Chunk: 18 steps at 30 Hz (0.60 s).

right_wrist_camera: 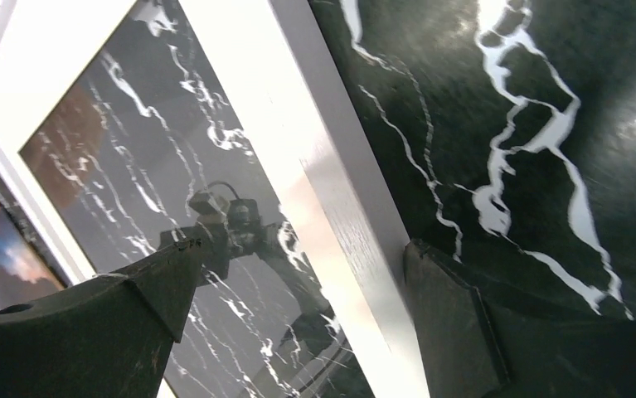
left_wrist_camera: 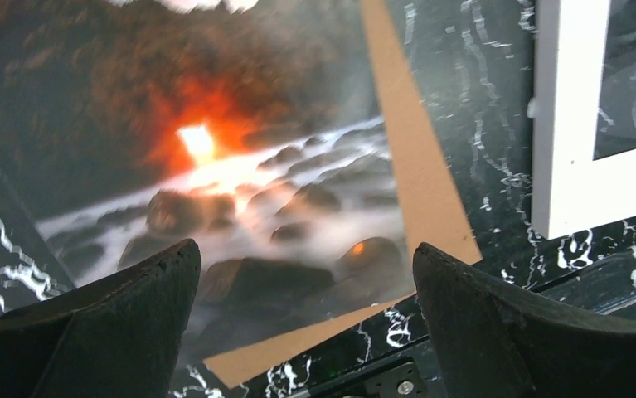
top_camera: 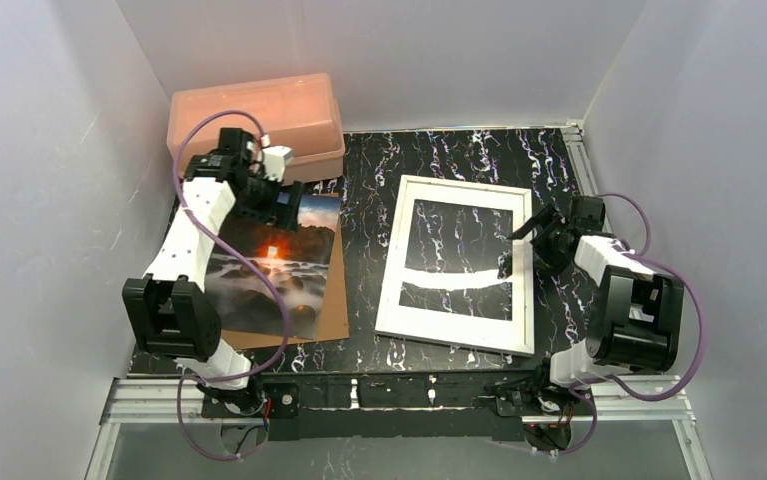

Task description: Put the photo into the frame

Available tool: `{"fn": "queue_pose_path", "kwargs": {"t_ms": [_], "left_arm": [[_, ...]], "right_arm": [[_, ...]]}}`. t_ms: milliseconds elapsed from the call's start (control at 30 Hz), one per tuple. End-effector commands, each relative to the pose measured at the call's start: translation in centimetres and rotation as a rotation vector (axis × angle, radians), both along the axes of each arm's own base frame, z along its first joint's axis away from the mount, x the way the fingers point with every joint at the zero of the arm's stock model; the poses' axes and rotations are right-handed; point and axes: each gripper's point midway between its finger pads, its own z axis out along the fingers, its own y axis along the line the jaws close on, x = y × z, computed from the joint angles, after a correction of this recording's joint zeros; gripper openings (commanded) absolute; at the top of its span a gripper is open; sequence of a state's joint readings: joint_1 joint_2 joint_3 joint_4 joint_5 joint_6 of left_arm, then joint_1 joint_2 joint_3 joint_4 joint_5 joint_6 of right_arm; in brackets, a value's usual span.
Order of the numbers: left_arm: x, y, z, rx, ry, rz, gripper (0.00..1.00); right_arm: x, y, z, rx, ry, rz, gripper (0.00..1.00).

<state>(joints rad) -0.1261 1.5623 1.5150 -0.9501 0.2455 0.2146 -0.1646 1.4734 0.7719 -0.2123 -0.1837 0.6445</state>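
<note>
Step in hand: approach, nothing gripped yet. The photo point(top_camera: 269, 265) lies face up on a brown backing board point(top_camera: 334, 312), left of centre in the top view. The frame point(top_camera: 454, 333) lies flat at centre-right, apart from it.

Left gripper point(top_camera: 281, 205) over the photo's upper edge, jaws wide, empty. Right gripper point(top_camera: 515, 246) straddles the frame's right rail, jaws wide, not clamped.

Next, as I judge it: catch one photo edge and lift it without dragging the board.

Black white-veined marble bench point(top_camera: 364, 230): thin white picture frame point(top_camera: 454, 335) centre-right, brown cardboard board point(top_camera: 334, 305) left, salmon-pink plastic box point(top_camera: 259, 115) upper left.
</note>
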Motion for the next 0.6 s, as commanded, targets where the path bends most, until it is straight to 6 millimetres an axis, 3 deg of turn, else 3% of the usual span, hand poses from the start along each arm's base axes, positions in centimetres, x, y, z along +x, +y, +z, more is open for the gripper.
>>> {"fn": "queue_pose_path", "kwargs": {"t_ms": [0, 167, 267, 400, 500, 567], "left_arm": [[-2.9, 4.5, -0.2, -0.013, 0.065, 0.049, 0.98], [-4.7, 10.0, -1.0, -0.014, 0.088, 0.143, 0.98], [-5.9, 13.1, -1.5, -0.017, 0.12, 0.181, 0.98], [-7.5, 17.5, -2.2, 0.001, 0.154, 0.231, 0.99], [-8.3, 20.4, -3.1, 0.029, 0.175, 0.263, 0.98], [-8.5, 22.1, -3.6, 0.044, 0.179, 0.293, 0.97]], "right_arm": [[2.9, 1.9, 1.7, 0.124, -0.12, 0.051, 0.99], [3.8, 2.4, 1.2, 0.16, -0.118, 0.07, 0.99], [4.4, 2.1, 2.0, 0.098, -0.109, 0.078, 0.99], [5.4, 2.4, 6.2, -0.138, -0.166, 0.092, 0.99], [5.9, 5.5, 10.2, -0.245, -0.239, 0.121, 0.99], [5.8, 8.9, 12.0, -0.269, -0.273, 0.164, 0.99]]}}
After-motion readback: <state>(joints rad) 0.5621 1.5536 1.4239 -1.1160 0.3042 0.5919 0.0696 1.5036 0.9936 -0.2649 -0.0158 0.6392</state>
